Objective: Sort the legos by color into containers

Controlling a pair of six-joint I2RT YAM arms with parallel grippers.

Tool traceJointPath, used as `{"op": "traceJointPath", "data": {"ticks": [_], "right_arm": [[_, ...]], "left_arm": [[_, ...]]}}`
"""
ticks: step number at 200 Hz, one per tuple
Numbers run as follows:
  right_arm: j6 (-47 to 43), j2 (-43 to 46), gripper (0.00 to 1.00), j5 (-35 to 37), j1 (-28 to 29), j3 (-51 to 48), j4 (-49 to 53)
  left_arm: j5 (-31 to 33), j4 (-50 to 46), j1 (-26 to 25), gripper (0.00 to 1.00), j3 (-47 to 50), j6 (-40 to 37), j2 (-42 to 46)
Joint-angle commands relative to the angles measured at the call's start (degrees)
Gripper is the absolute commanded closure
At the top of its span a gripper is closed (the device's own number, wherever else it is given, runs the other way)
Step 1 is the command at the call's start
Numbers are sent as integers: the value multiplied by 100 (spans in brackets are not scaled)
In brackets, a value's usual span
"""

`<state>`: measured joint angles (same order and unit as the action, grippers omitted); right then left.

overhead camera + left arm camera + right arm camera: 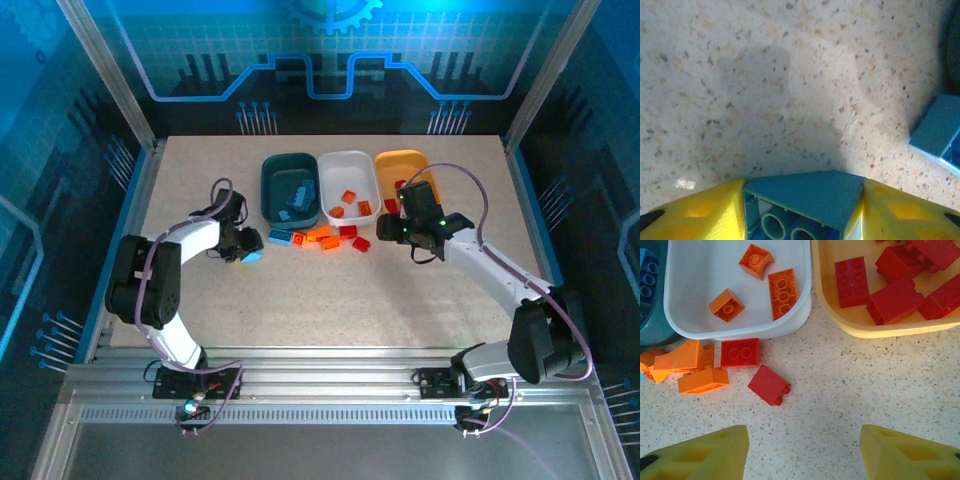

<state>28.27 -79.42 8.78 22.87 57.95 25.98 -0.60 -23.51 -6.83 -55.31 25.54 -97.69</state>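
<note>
Legos [322,238] lie part-sorted on a speckled bench [300,310], where three tubs stand in a row at the far side: a teal tub [272,175] with blue pieces inside, a white tub [695,295] with three orange ones, and a yellow tub [890,329] with red ones. The left gripper [803,212] is low over the bench and pinches a light blue brick [812,192] between its yellow fingers [700,212]. Both inner faces appear to press the brick's sides, and its hollow underside is turned toward the wrist camera. From that gripper the teal tub lies ahead and to the right, near but apart. A second blue brick [937,131] rests on the bench between the two, so the carry would probably have to pass over or beside it. The right gripper [804,440] hovers near the front of the white and yellow tubs, its fingers spread wide with nothing between them. Just ahead of it, a little left of its centre line, sits a loose red brick [769,385], its long axis running diagonally across the opening. Another red brick [740,352] lies just beside the white tub's wall, and orange pieces [700,381] are scattered farther left. The right arm is the nearer one to these red bricks, and the yellow tub lies ahead and to its right.
</note>
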Motion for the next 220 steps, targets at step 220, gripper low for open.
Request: {"op": "traceJointPath", "data": {"ticks": [220], "right_arm": [[-1023, -2334, 23, -33, 570, 1415, 813]], "left_arm": [[-589, -1437, -574, 19, -4928, 266, -2055]]}}
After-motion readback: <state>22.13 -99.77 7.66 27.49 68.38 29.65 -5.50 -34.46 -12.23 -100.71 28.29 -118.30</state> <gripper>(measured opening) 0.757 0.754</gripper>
